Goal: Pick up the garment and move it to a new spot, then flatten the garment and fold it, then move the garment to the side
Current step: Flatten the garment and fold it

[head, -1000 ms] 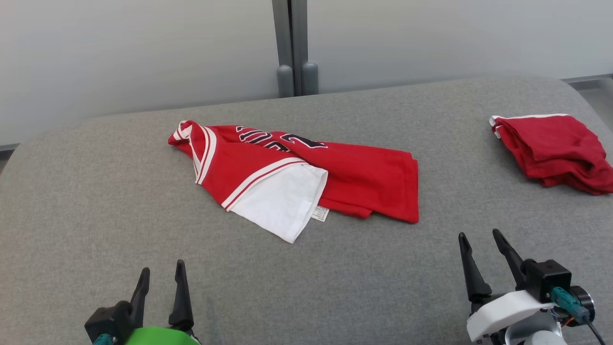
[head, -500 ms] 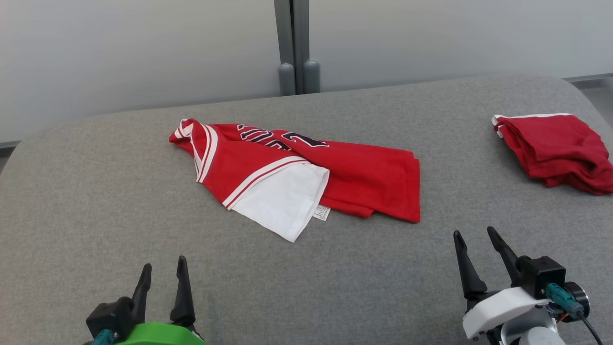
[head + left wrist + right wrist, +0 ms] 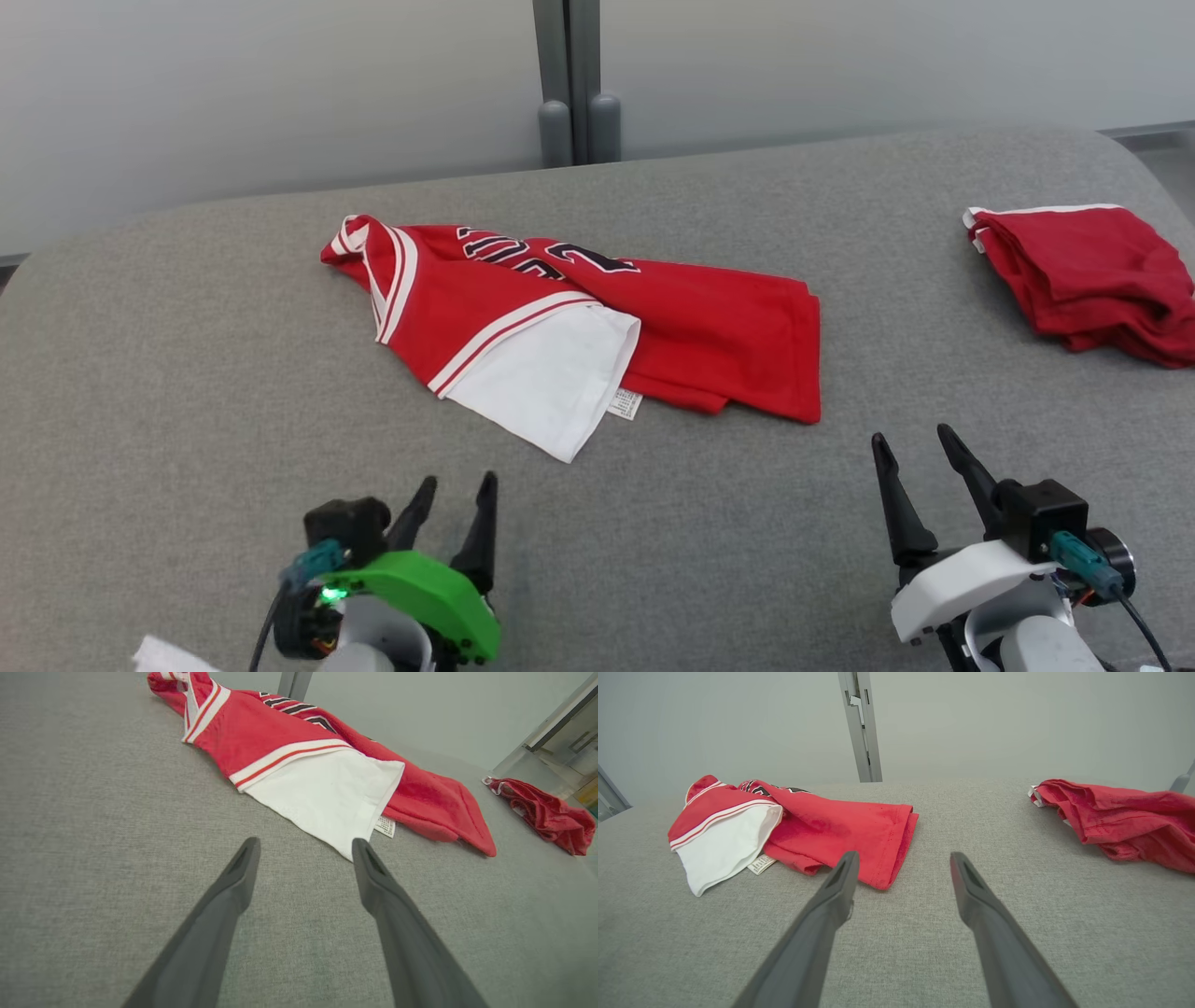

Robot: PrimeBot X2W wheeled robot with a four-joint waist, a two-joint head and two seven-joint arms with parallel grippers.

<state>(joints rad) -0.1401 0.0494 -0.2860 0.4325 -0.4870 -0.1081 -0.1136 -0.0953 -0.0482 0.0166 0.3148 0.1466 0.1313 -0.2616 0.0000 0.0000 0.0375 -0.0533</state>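
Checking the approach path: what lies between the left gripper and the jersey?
Nothing: bare grey cushion separates left gripper from jersey, per the left wrist view.

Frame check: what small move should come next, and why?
Probably ease the left gripper forward onto the white flap of the jersey: its jaws stand open and empty just short of that near corner, and the jersey lies crumpled on the grey surface, not yet picked up.

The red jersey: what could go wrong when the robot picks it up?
1. The jersey lies folded over itself, white inside showing; the open left pincer may pinch only that top layer, so it lifts bunched.
2. The open right pincer points between it and the other red garment, so it might reach for the wrong one.
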